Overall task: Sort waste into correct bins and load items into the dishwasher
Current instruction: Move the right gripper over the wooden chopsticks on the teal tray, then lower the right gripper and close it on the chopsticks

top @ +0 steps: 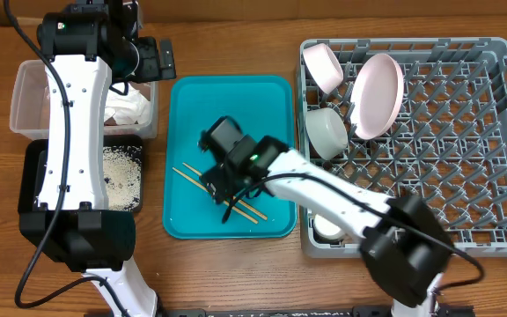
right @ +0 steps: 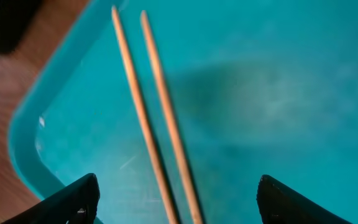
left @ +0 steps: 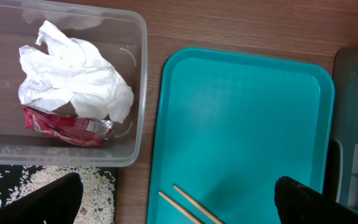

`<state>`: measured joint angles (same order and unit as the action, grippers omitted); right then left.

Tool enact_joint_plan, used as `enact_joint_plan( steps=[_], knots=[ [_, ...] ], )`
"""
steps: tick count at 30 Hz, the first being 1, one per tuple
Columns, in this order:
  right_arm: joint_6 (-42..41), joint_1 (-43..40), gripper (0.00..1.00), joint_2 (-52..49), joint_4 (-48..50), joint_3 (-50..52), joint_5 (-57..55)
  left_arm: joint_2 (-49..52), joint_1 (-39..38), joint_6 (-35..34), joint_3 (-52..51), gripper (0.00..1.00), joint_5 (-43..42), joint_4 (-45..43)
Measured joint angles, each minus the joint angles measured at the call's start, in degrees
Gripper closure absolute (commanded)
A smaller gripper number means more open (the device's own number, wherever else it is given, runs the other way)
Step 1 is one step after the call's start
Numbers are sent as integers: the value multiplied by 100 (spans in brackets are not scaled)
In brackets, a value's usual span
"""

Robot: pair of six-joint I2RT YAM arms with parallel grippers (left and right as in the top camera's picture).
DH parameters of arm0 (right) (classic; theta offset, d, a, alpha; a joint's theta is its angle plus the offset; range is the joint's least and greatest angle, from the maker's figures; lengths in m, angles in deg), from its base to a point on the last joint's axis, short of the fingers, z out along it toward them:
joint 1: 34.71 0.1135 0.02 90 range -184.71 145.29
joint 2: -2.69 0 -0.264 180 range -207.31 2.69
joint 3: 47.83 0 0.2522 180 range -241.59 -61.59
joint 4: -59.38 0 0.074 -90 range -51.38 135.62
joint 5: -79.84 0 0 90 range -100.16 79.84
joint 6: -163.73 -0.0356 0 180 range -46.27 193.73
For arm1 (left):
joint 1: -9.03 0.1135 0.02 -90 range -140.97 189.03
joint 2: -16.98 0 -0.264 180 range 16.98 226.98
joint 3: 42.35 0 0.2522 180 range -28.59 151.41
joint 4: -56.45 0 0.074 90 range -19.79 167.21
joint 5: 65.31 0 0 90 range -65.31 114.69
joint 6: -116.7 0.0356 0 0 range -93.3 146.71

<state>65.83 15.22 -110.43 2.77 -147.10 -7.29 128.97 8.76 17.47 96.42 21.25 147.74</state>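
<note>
Two wooden chopsticks (top: pixel 202 183) lie side by side on the teal tray (top: pixel 236 106). My right gripper (top: pixel 227 195) is open just above them, its fingers straddling both sticks (right: pixel 148 112) in the right wrist view (right: pixel 179 208). My left gripper (top: pixel 161 60) is open and empty, high between the clear tub (top: pixel 25 97) and the teal tray; in its wrist view (left: pixel 176 208) the tub (left: pixel 138 93) holds the crumpled napkin (left: pixel 73 74) and the red-and-white wrapper (left: pixel 67 127). Rice scraps (top: pixel 121 176) lie in the black tray (top: pixel 33 172).
The grey dish rack (top: pixel 447 176) at the right holds a plate (top: pixel 377 95) on edge, a bowl (top: pixel 322 66) at its back left corner, a bowl (top: pixel 326 132) below it and a small cup (top: pixel 328 231) near its front left corner, partly under my right arm.
</note>
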Motion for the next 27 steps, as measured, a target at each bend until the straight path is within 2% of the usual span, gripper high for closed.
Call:
enact_joint_plan(
  steps=[7,18,25,27],
  knots=[
    [254,35,29,-354,39,26,-9,0,0,0,0,0,0,0],
    [621,42,32,-649,151,37,-33,0,0,0,0,0,0,0],
    [684,42,18,-654,433,42,-37,0,0,0,0,0,0,2],
    [697,42,5,-654,479,42,-37,0,0,0,0,0,0,2]
  ],
)
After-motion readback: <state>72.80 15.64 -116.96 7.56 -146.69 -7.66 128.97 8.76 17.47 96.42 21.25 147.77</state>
